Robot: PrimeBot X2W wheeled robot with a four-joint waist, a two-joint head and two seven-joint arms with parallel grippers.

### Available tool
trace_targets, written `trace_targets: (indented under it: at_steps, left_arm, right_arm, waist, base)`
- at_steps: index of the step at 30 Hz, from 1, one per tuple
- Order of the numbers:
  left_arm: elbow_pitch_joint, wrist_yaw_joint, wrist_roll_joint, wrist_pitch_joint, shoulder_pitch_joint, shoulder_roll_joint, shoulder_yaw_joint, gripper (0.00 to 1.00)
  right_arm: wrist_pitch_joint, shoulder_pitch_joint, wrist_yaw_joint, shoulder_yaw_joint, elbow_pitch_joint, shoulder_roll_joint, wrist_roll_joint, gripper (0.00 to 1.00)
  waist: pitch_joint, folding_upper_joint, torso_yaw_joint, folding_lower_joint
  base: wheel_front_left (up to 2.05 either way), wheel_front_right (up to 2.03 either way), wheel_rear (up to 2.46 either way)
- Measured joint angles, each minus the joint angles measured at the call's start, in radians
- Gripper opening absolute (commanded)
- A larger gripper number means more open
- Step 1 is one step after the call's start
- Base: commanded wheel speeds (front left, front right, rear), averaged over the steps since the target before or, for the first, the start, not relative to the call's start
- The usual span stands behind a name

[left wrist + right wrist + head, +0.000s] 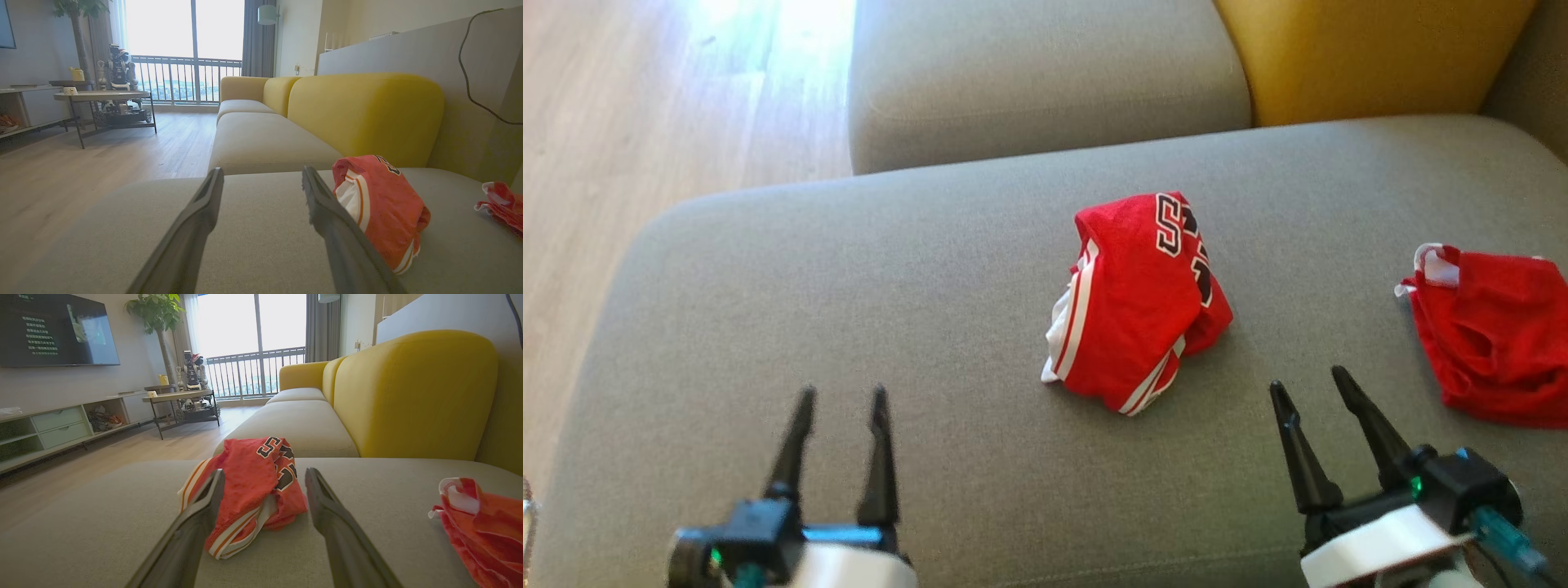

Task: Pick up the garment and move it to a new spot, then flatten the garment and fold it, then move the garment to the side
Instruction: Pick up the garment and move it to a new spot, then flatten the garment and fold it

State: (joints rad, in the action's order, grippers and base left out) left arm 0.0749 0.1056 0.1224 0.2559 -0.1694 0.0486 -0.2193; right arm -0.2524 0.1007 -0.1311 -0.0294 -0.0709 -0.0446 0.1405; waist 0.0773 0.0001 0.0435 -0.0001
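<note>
A crumpled red garment [1137,306] with white stripes and black-and-white lettering lies bunched in the middle of the grey sofa seat [849,310]. The left wrist view shows it [382,208] just right of my fingers; in the right wrist view it [253,486] lies straight ahead between them. My left gripper [841,396] is open at the lower left, well left of the garment. Near the lower right, my right gripper [1307,380] is open too, pointing toward the garment from a short distance. Neither holds anything.
A second red garment [1494,335] lies at the seat's right edge. A yellow back cushion [1364,57] and another grey seat [1037,73] lie beyond. Wooden floor [645,122] drops off to the left. A table with a robot [116,77] stands far off.
</note>
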Motion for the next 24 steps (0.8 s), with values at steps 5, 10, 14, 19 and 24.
trace_targets:
  at_steps: [5, 10, 14, 19, 24]
  left_arm:
    - [0.006, 0.013, -0.041, 0.000, -0.076, 0.001, -0.035, 1.00]
    - [-0.007, 0.027, -0.041, 0.000, -0.109, 0.002, -0.042, 1.00]
    - [-0.011, 0.032, -0.042, 0.000, -0.109, 0.002, -0.041, 1.00]
    - [-0.013, 0.035, -0.052, 0.000, -0.109, 0.002, -0.038, 1.00]
    - [-0.015, 0.035, -0.058, 0.000, -0.109, 0.002, -0.038, 1.00]
  right_arm:
    - [0.000, 0.052, 0.000, 0.007, 0.038, 0.001, -0.037, 1.00]
    - [0.000, 0.101, 0.000, 0.034, 0.059, 0.001, -0.044, 1.00]
    - [0.000, 0.105, 0.000, 0.034, 0.059, 0.001, -0.043, 1.00]
    - [0.000, 0.106, 0.000, 0.026, 0.049, 0.001, -0.043, 1.00]
    - [0.000, 0.109, 0.000, 0.018, 0.045, 0.001, -0.043, 1.00]
  waist:
    - [0.029, 0.0000, -0.020, 0.0000]
    - [0.047, 0.0000, -0.033, 0.0000]
    - [0.054, 0.0000, -0.029, 0.0000]
    - [0.062, 0.0000, -0.027, 0.0000]
    - [0.063, 0.0000, -0.029, 0.0000]
  base:
    - [0.00, 0.00, 0.00]
    - [0.00, 0.00, 0.00]
    - [0.00, 0.00, 0.00]
    - [0.00, 0.00, 0.00]
    - [0.00, 0.00, 0.00]
